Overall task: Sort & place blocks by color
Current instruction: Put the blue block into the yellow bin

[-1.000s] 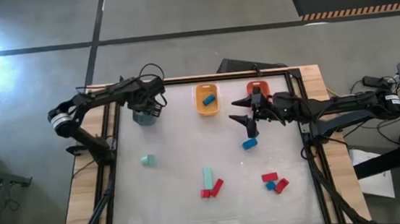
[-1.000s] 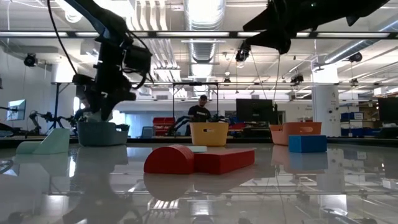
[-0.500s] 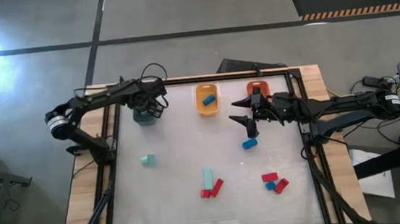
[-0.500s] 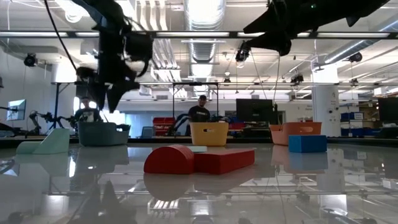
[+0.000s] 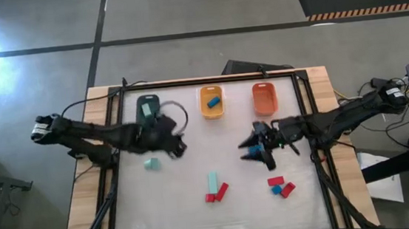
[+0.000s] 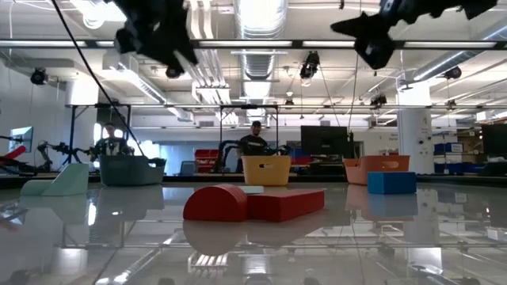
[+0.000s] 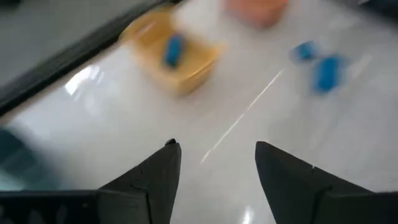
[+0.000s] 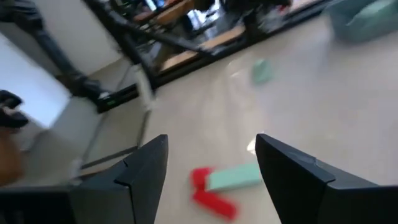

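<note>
A dark teal tray (image 5: 147, 107) and an orange-red tray (image 5: 263, 98) are being flanked around the yellow-orange tray (image 5: 212, 103).

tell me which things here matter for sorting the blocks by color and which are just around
Job: mint block, mint bar, red blocks, blue blocks; teal tray, yellow tray, orange tray.

Around: cables, person beyond the table.

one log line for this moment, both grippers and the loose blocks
left gripper: open, beside small mint block | right gripper: open, over small blue block | yellow-orange tray: one blue block
</note>
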